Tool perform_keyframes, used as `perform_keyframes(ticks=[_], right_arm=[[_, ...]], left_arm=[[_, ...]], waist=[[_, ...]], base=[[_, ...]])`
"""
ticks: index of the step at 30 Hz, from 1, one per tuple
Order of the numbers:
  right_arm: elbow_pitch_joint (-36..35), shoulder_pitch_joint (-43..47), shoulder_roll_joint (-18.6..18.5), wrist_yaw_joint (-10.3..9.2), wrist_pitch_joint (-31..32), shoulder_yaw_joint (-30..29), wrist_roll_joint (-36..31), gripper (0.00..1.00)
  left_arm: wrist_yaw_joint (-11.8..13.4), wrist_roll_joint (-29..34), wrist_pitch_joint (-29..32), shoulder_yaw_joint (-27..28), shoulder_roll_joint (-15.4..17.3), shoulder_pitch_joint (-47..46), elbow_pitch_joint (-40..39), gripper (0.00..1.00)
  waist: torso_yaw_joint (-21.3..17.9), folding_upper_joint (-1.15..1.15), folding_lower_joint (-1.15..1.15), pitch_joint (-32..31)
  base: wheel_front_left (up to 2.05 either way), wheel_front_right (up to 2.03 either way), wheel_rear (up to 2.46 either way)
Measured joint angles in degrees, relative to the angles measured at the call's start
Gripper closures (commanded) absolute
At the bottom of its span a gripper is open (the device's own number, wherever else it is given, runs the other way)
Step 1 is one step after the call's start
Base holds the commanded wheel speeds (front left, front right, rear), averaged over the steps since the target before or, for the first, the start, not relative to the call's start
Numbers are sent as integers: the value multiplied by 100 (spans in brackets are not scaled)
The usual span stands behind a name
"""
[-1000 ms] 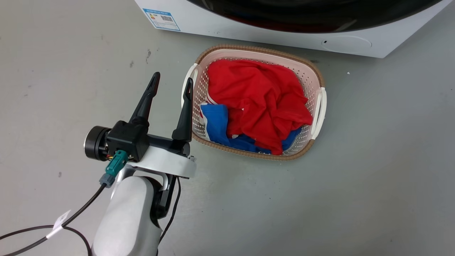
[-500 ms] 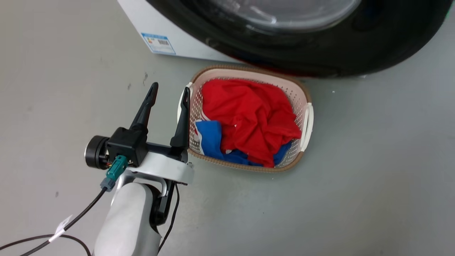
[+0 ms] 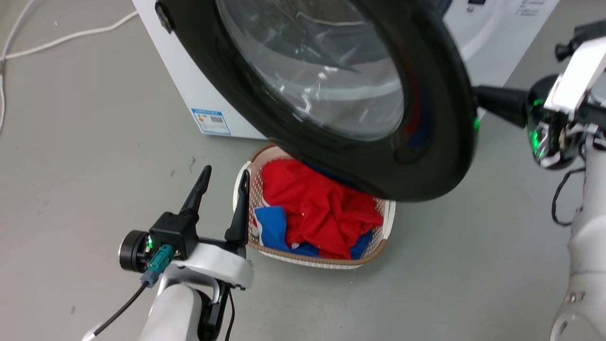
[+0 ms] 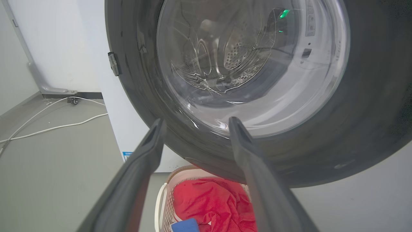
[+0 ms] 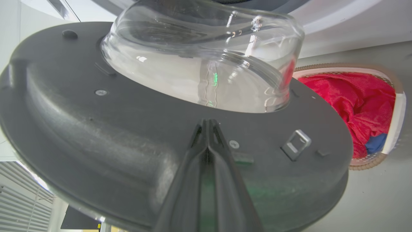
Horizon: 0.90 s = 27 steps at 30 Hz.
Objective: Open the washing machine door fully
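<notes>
Two fingers of the right gripper (image 5: 208, 123), pressed together, touch the inner face of the round glossy black washing machine door (image 3: 426, 156). The door stands swung outward. The left gripper (image 3: 225, 173) hangs with jaws apart.

The washing machine door (image 3: 426, 156) hangs over the far half of the laundry basket (image 3: 312, 262) and stands across the way ahead of my left gripper (image 3: 225, 170). I have bare grey floor (image 3: 71, 189) open to that gripper's left; my right gripper (image 5: 206, 121), fingers together, sits against the door's inner face.
</notes>
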Motion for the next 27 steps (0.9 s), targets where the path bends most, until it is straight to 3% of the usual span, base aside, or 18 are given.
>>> perform_keyframes(ticks=[6, 11, 19, 24, 27], right_arm=[[-816, 836, 135, 0, 399, 261, 297, 100], [-1155, 1433, 134, 0, 353, 1042, 1073, 100], [-1450, 1999, 155, 0, -181, 2159, 1783, 100], [-1644, 2223, 156, 0, -483, 2394, 1974, 100], [-1818, 2360, 183, 0, -984, 2312, 1945, 100]], left_arm=[[-8, -12, 0, -20, -3, 180, 71, 0], [-10, -42, 0, -53, -14, 219, 104, 0], [-10, -44, 0, -74, -18, 282, 110, 0], [-8, -57, 0, -94, -22, 328, 132, 0], [1, -82, 0, -92, -23, 371, 155, 0]], waist=[[11, 0, 0, -320], [92, 0, 0, -431], [169, 0, 0, -495], [193, 0, 0, -551], [183, 0, 0, -600]], base=[[0, 0, 0], [0, 0, 0], [0, 0, 0], [0, 0, 0], [0, 0, 0]])
